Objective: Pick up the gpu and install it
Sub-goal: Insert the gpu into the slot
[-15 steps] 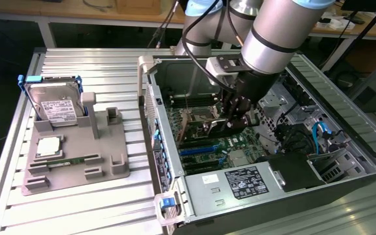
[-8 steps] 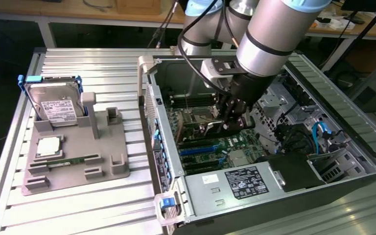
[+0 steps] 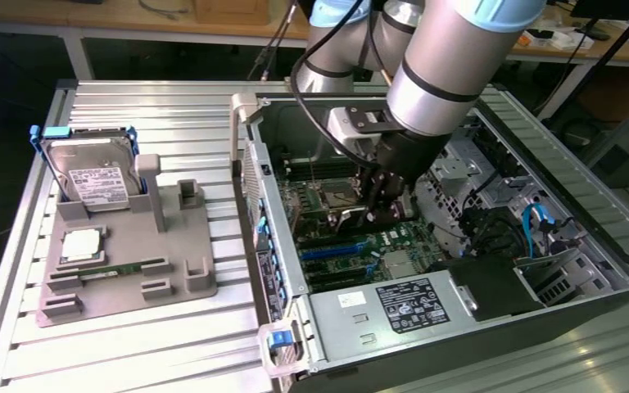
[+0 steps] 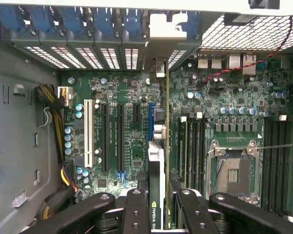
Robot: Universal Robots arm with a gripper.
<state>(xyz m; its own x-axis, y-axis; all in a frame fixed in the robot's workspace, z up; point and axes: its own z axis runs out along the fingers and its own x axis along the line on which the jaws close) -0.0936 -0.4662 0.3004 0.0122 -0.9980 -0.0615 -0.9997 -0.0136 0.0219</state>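
In the wrist view I see the gpu [image 4: 156, 158] edge-on, a thin dark card with a green logo strip, standing upright between my fingers [image 4: 136, 209]. My gripper [image 4: 158, 210] is shut on it. The card's silvery bracket [image 4: 162, 29] reaches the case's rear slot wall. The card hangs over the motherboard [image 4: 127, 97], right beside the blue slot [image 4: 150, 122]; I cannot tell whether it touches the slot. In the exterior view my gripper [image 3: 375, 209] is inside the open computer case [image 3: 576, 205], low over the board, with the dark gpu [image 3: 350, 219] in it.
A grey holder [image 3: 128, 278] at the exterior view's left carries a silver hard drive [image 3: 96, 176], a processor [image 3: 79, 246] and a green memory stick [image 3: 118, 268]. Inside the case are the power supply [image 3: 402, 307], memory slots [image 4: 193, 146], the processor socket [image 4: 234, 170] and cable bundles [image 4: 53, 97].
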